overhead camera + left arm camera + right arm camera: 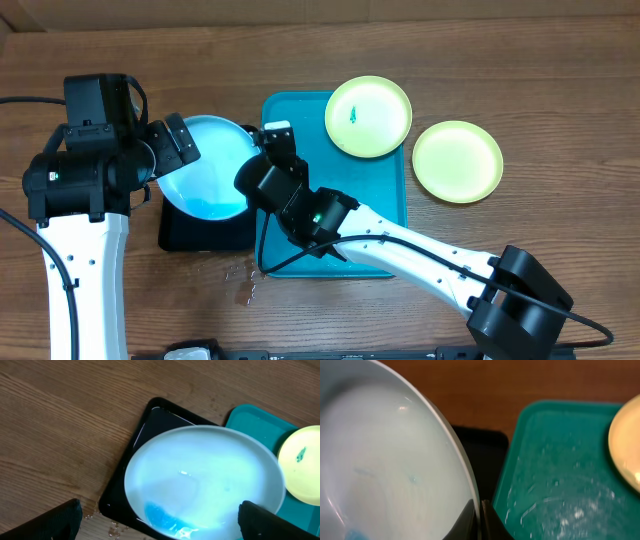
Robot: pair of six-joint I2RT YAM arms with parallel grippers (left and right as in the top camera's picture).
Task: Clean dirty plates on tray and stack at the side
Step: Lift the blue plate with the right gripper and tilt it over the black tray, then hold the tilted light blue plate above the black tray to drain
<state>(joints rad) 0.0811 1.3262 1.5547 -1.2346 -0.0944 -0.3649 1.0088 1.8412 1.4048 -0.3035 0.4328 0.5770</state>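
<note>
1. R gripper [272, 140] [480, 519]: jaws closed on the right rim of the light blue plate [205, 170] [200, 475] [385, 455]. The wrist view shows the rim pinched betw. the fingers.
2. R arm: runs from the lower-right corner diagonally up-left, low across the turquoise tray [385, 195] [250, 417] [555, 460], w/ the wrist over the tray's left edge.
3. L gripper [178, 143] [160, 527]: jaws wide apart, nothing held. It's at the plate's upper-left rim; can't tell if it's touching.
4. L arm: comes up the left side of the table [520, 60], forearm upright in the overhead view, wrist bent right toward the plate.
5. Light blue plate sits over the black tray [200, 235] [150, 415] [485, 445], just left of the turquoise tray. There's a brighter blue patch near its lower edge.
6. Lime-green plate [368, 117] [302, 467] [627, 445] w/ a teal smudge is on the turquoise tray's upper-right corner, overhanging the rim.
7. Second lime-green plate [457, 161] lies on the table, just right of the tray.
8. Water drops [243, 280] are on the table below the black tray.
</note>
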